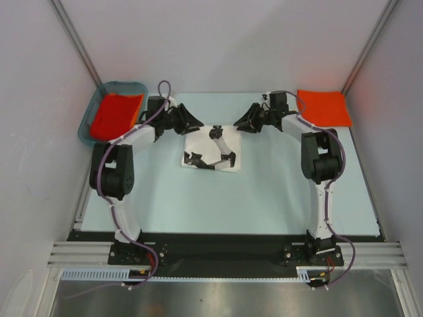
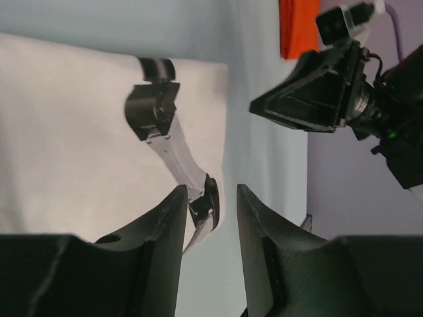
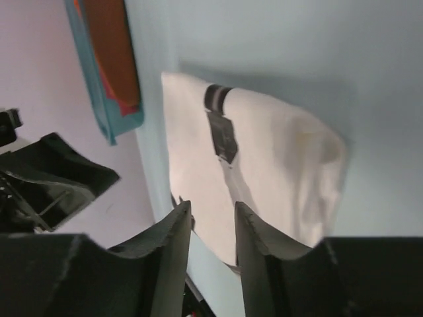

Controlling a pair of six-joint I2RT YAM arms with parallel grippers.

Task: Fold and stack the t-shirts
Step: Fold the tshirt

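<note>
A white cloth t-shirt with a black graphic print (image 1: 210,150) lies folded into a rectangle on the pale blue tabletop (image 1: 264,205), midway between the side edges and nearer the far edge. The left claw (image 2: 210,191) hangs by the shirt's far left corner, fingers slightly spread with nothing between them. The right claw (image 3: 211,206) hangs by the far right corner, likewise parted and empty. A folded orange-red cloth t-shirt (image 1: 324,107) lies flat in the tabletop's far right corner. At the far left corner a teal plastic basket (image 1: 122,86) holds another orange-red t-shirt (image 1: 114,113).
</note>
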